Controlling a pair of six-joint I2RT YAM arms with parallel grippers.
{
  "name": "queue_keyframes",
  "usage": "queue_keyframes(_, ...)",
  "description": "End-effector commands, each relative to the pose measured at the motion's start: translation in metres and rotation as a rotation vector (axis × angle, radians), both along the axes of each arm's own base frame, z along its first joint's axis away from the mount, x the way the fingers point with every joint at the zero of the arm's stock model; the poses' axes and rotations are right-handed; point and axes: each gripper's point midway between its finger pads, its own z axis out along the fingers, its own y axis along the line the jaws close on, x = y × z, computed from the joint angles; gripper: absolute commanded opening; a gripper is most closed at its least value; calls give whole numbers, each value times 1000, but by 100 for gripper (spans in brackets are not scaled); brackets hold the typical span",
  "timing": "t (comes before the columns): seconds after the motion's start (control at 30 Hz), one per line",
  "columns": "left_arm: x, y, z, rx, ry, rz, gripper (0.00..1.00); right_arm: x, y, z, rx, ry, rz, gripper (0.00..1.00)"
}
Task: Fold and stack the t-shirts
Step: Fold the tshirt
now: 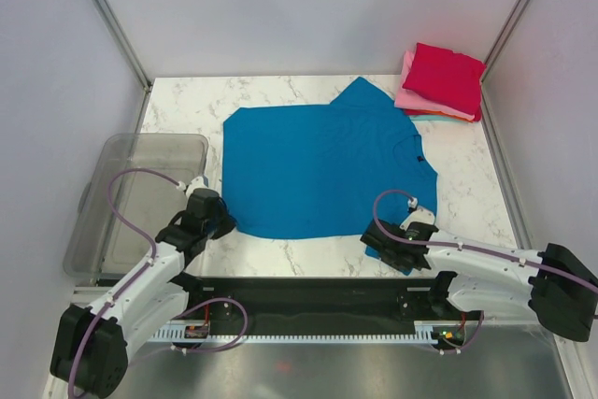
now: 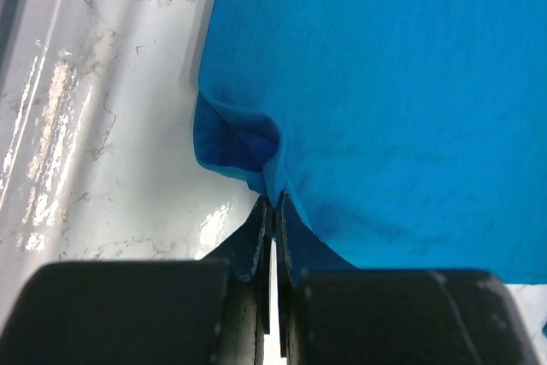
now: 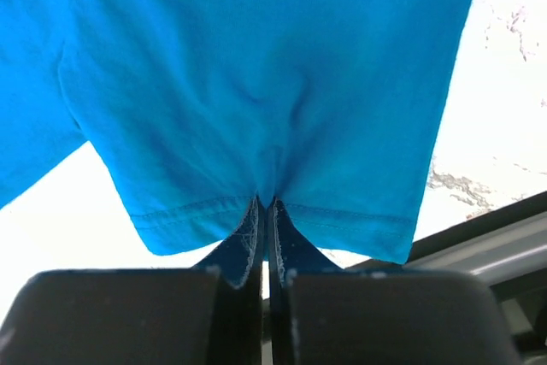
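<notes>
A bright blue t-shirt (image 1: pixel 318 165) lies spread across the middle of the marble table. My left gripper (image 1: pixel 217 222) is shut on the shirt's near-left corner; in the left wrist view (image 2: pixel 273 200) the cloth (image 2: pixel 376 83) puckers up between the fingertips. My right gripper (image 1: pixel 404 234) is shut on the hem of the near-right sleeve; the right wrist view (image 3: pixel 267 201) shows the stitched sleeve edge (image 3: pixel 256 108) pinched and gathered. A stack of folded shirts in crimson red (image 1: pixel 447 77), pink (image 1: pixel 411 98) and a teal sliver stands at the far right corner.
A clear grey plastic bin (image 1: pixel 131 198) stands at the left edge beside my left arm. Metal frame posts and white walls enclose the table (image 1: pixel 467 184). A black rail with cables runs along the near edge (image 1: pixel 308 310).
</notes>
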Motion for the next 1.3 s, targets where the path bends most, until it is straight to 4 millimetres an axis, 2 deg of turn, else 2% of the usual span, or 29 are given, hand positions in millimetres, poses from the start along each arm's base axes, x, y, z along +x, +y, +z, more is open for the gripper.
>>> queue_keyframes(0.0, 9, -5, 24, -18, -58, -27, 2, -4, 3, 3, 29, -10, 13, 0)
queue_keyframes(0.03, 4, -4, 24, -18, -44, -29, 2, -4, 3, 9, 29, -20, 23, 0)
queue_keyframes(0.1, 7, -6, 41, -35, -76, -26, 2, -1, 12, 27, 50, -54, 45, 0)
queue_keyframes(0.17, 6, -6, 55, -38, -86, -30, 2, 2, 4, 41, -1, -80, 59, 0)
queue_keyframes(0.3, 7, -12, 78, -55, -101, -64, 2, 27, 15, 91, -12, -203, 106, 0)
queue_keyframes(0.4, 10, -11, 90, -35, -91, -71, 2, 45, 12, 119, -90, -279, 132, 0)
queue_keyframes(0.53, 18, -6, 100, 8, -97, -61, 2, 73, 8, 143, -182, -331, 145, 0)
queue_keyframes(0.63, 26, -5, 99, 45, -63, -75, 2, 99, 4, 157, -208, -359, 160, 0)
queue_keyframes(0.67, 30, -5, 102, 47, -61, -76, 2, 106, 3, 160, -205, -363, 163, 0)
queue_keyframes(0.8, 42, -1, 88, 78, 23, -82, 2, 144, -11, 171, -206, -368, 166, 0)
queue_keyframes(0.9, 55, 7, 88, 98, 43, -72, 2, 168, -14, 177, -237, -362, 192, 0)
queue_keyframes(0.93, 59, 11, 80, 110, 79, -70, 2, 175, -11, 179, -230, -369, 203, 0)
queue_keyframes(1.0, 70, 14, 82, 118, 86, -63, 2, 191, -12, 175, -245, -352, 216, 0)
queue_keyframes(1.03, 74, 17, 73, 126, 122, -59, 2, 195, -10, 172, -238, -342, 227, 0)
queue_keyframes(1.07, 81, 18, 77, 128, 118, -59, 2, 199, -11, 171, -238, -337, 229, 0)
queue_keyframes(1.27, 111, 25, 64, 155, 179, -53, 2, 233, -17, 159, -250, -309, 240, 0)
